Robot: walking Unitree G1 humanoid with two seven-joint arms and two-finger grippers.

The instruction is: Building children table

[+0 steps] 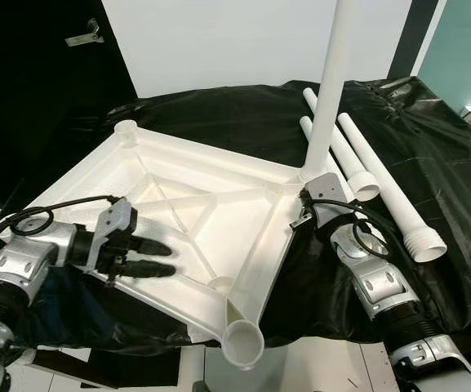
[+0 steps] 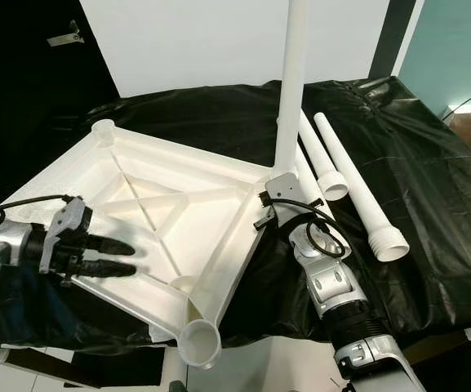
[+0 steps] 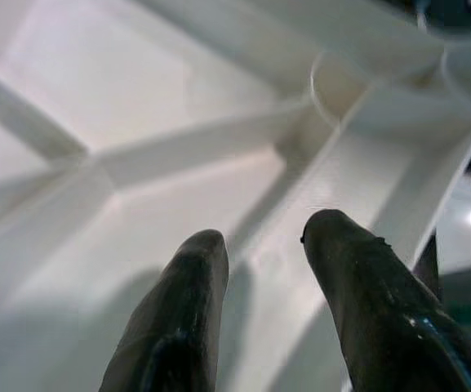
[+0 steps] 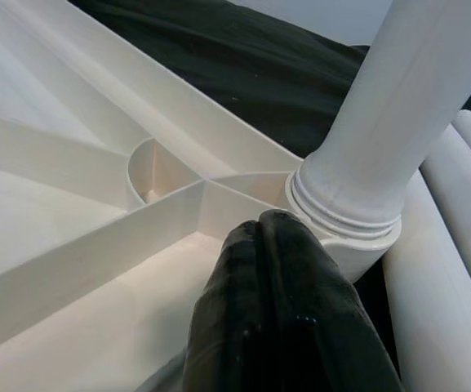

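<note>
- I see the white tabletop (image 1: 194, 204) lying upside down on the bench (image 1: 431, 147), which is draped in black plastic sheet (image 2: 431, 204); its ribbed underside faces up.
- One white leg (image 1: 331, 90) stands upright in the corner socket on my right side of the tabletop, rising out of the top of both eye views.
- Three loose legs (image 1: 390, 192) lie side by side on the sheet just beyond that corner, their open ends pointing toward me.
- My left gripper (image 1: 163, 256) is moving over the near-left edge of the tabletop, fingers (image 3: 188, 310) slightly parted with nothing between them, tips pointing across the ribs.
- My right gripper (image 4: 272, 233) sits at the base of the standing leg, fingers pressed together and empty, the tips just beside the socket collar.
- The nearest corner socket (image 1: 243, 341) overhangs the bench edge and stands empty; the far-left socket (image 1: 126, 128) is also empty.
- Behind the bench I see a white wall (image 1: 235, 41) and a dark door (image 1: 31, 82).
</note>
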